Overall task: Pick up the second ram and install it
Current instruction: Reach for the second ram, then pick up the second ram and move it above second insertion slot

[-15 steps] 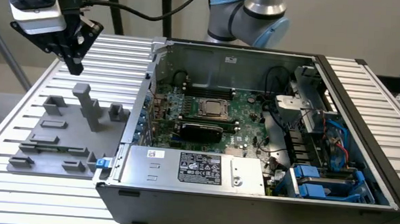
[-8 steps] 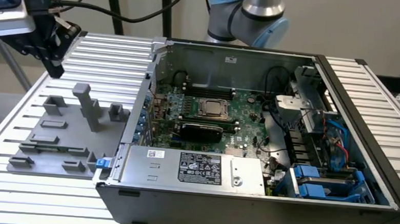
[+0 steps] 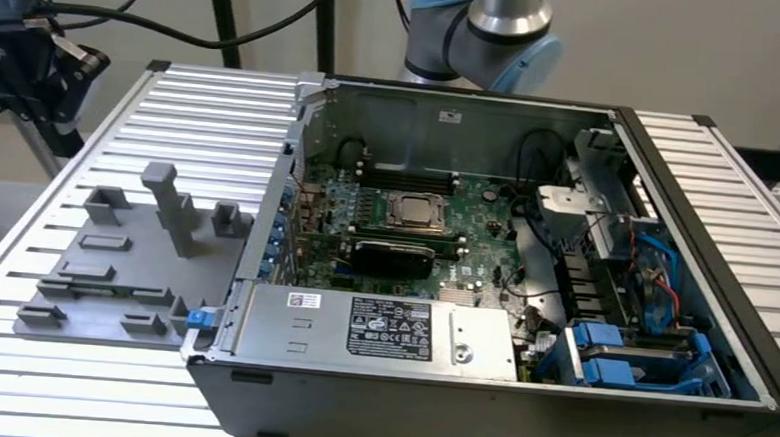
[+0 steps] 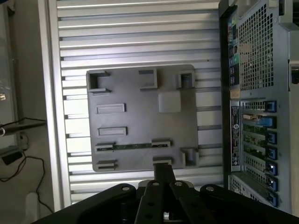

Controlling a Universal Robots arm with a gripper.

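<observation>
Hovering over one edge of the flat grey plastic fixture plate, the black metal gripper has its jaws closed on nothing. The slim dark-green second ram stands edge-on between blocks on this plate, apart from the gripper. The open black computer case is just beside the plate.

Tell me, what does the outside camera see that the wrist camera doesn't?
Exterior view: the inside of the computer case, with its motherboard and power supply. Wrist view: the thin second ram standing edge-on on the grey fixture plate, the gripper near the plate's edge, and the case's back ports. Both: the case, the fixture plate and the ribbed table.
</observation>
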